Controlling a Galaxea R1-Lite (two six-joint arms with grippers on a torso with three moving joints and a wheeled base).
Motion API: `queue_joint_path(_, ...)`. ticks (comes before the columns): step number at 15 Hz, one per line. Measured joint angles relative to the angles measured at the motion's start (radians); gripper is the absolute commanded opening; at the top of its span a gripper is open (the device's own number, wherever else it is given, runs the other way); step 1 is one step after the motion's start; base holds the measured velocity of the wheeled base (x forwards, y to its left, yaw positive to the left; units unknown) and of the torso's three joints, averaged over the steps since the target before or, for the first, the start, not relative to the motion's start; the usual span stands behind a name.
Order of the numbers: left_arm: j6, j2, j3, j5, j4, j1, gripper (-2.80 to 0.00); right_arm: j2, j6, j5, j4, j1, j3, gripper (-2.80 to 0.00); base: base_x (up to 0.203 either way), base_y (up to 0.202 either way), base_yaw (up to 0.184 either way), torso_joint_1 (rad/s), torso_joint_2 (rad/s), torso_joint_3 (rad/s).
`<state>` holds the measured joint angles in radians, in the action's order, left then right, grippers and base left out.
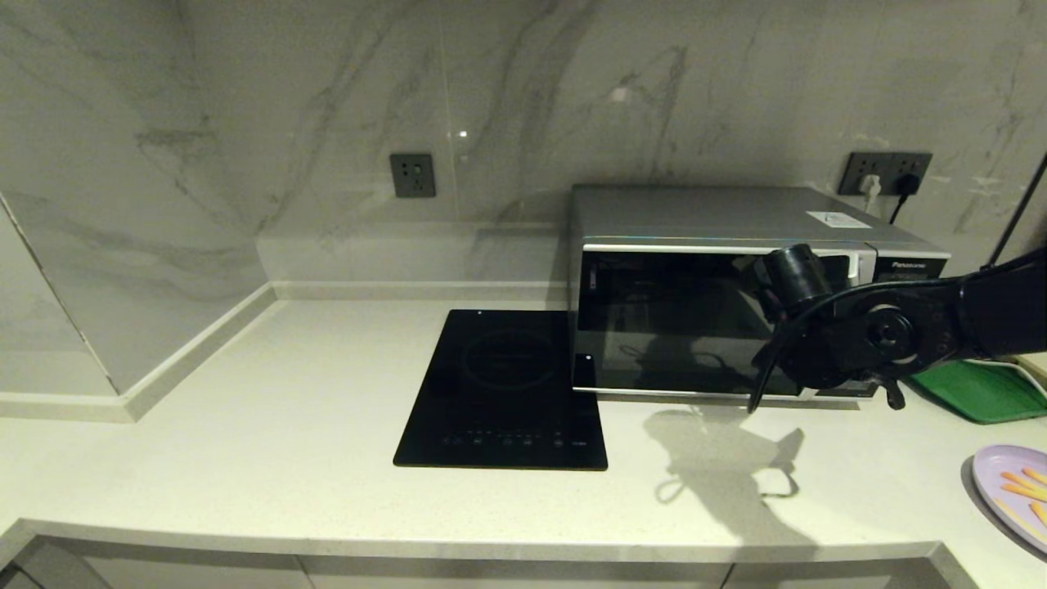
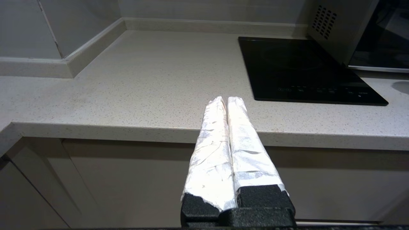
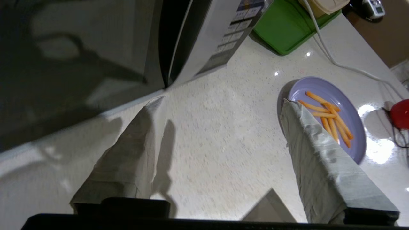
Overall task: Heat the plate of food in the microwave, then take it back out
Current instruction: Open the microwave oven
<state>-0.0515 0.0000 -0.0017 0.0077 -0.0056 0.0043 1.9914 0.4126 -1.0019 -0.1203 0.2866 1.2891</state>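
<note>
The silver microwave (image 1: 720, 294) stands at the back right of the counter with its dark glass door shut; its keypad (image 3: 230, 35) shows in the right wrist view. The lilac plate of food (image 1: 1002, 478) with orange-yellow sticks lies at the counter's far right, near the front edge. My right arm (image 1: 891, 331) reaches in front of the microwave's right end. My right gripper (image 3: 222, 99) is open over bare counter, empty, between the microwave's front and the plate (image 3: 332, 89). My left gripper (image 2: 227, 99) is shut and empty, parked low before the counter's front edge.
A black induction cooktop (image 1: 503, 388) lies left of the microwave. A green tray (image 1: 981, 388) with a cream container (image 3: 322, 4) sits right of the microwave. A white cable (image 3: 326, 51) and a red object (image 3: 401, 113) lie near the plate.
</note>
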Motion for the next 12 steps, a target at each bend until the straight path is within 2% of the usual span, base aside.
queue_joint_path(12,0.0,0.0,0.0,0.0,0.0,0.0,-2.8,0.135,0.036,0.001,0.035,-0.12,0.143,0.0,0.0,0.0,0.0,0.0,0.0,0.0)
